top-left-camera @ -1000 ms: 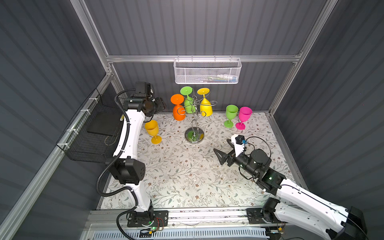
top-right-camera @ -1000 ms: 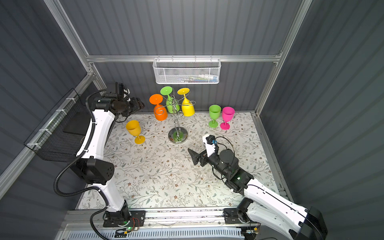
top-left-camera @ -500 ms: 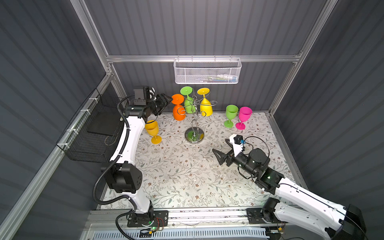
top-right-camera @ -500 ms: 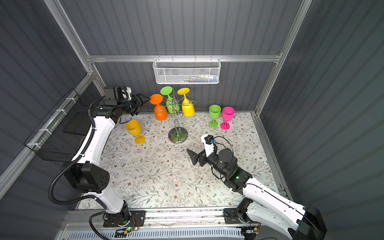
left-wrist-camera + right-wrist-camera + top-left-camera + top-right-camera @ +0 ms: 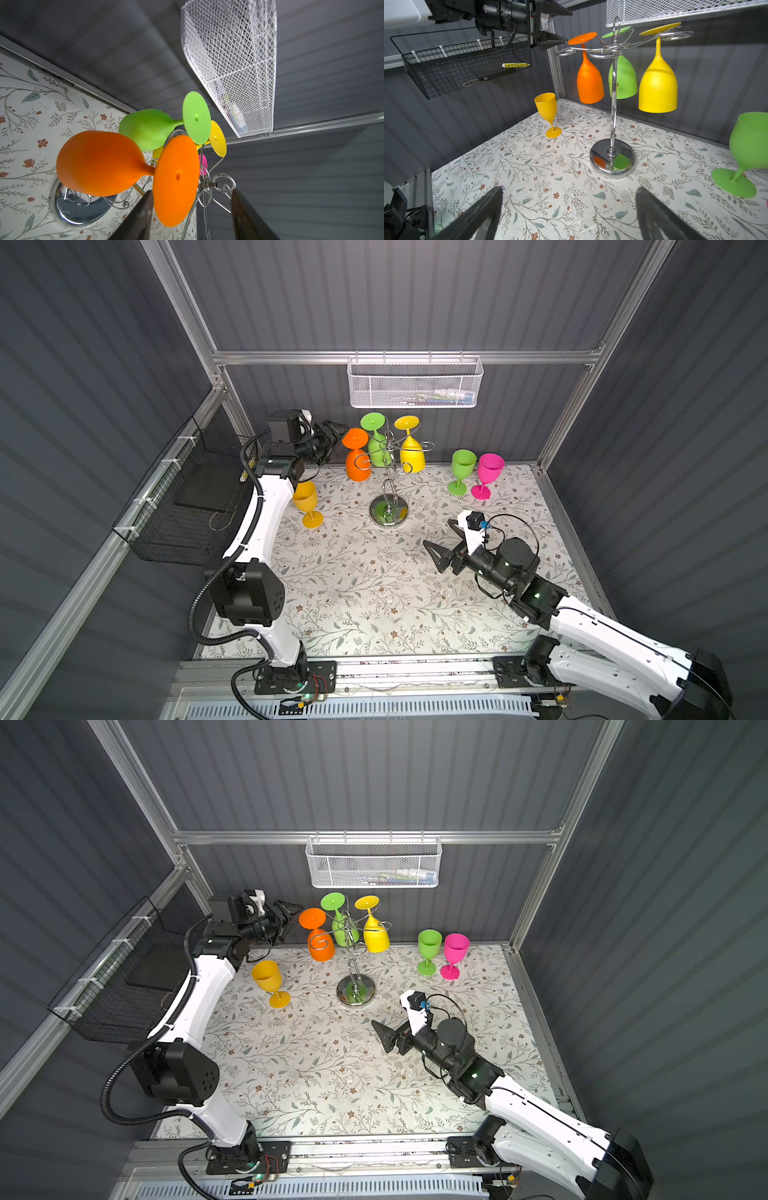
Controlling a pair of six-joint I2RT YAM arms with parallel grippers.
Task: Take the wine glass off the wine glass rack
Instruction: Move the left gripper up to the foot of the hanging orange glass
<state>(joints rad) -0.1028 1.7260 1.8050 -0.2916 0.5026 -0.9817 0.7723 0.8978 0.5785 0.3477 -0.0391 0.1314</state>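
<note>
Moved since a second ago: your left gripper (image 5: 338, 439) has been swinging in from the side wall and is now sitting at the foot of the orange wine glass (image 5: 357, 466), its jaws narrowing on the way.

Item: the left jaws are standing partly open, just short of the orange foot disc and clamping nothing. One of them is lying just beside the rim; whether it is touching, you cannot tell from the wrist view.

Item: your right gripper (image 5: 438, 533) is hovering high over the table (image 5: 374, 601), well apart from the rack, its jaws spread fully wide and holding nothing.

Item: the wine glass rack (image 5: 388, 512) is standing upright on the table near the back wall.

Item: the orange wine glass is hanging bowl-down from the rack arm nearest your left gripper, with a hanging green glass (image 5: 376, 448) and a yellow glass (image 5: 412, 454) beside it.

Item: an amber glass (image 5: 306, 499) is standing left of the rack; a standing green glass (image 5: 462, 466) and a pink glass (image 5: 489, 468) are sitting just beside each other to its right.
</note>
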